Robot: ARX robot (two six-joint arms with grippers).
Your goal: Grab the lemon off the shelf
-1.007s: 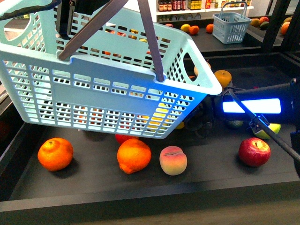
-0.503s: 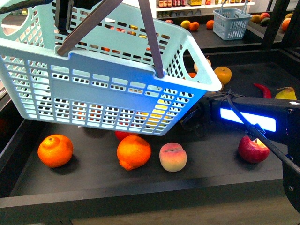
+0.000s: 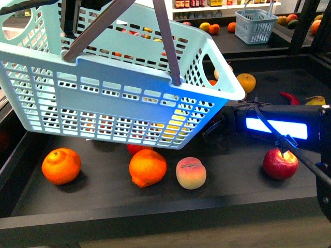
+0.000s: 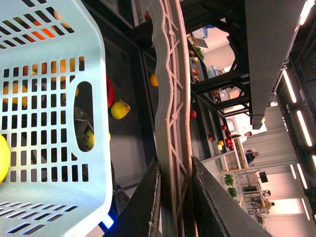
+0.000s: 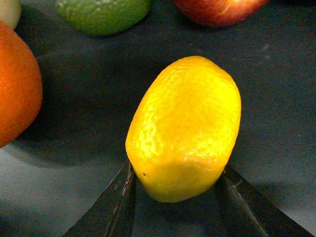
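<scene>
Pinched on both sides by the right gripper [image 5: 175, 170], the lemon [image 5: 185, 133] is kept low over the shelf [image 3: 155, 212], mid-deck, behind the pale-blue basket [image 3: 124, 98]. The basket is held aloft by its handle [image 4: 170, 98], clamped in the left gripper [image 4: 175, 165], seemingly to receive fruit. An orange [image 3: 61, 166] and a peach [image 3: 191, 175] are left on the matte black deck; shop aisles are seen beyond.

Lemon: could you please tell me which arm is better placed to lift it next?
Right. Its fingers sit against both sides of the lemon, whereas the left gripper is clamped on the basket handle.
</scene>
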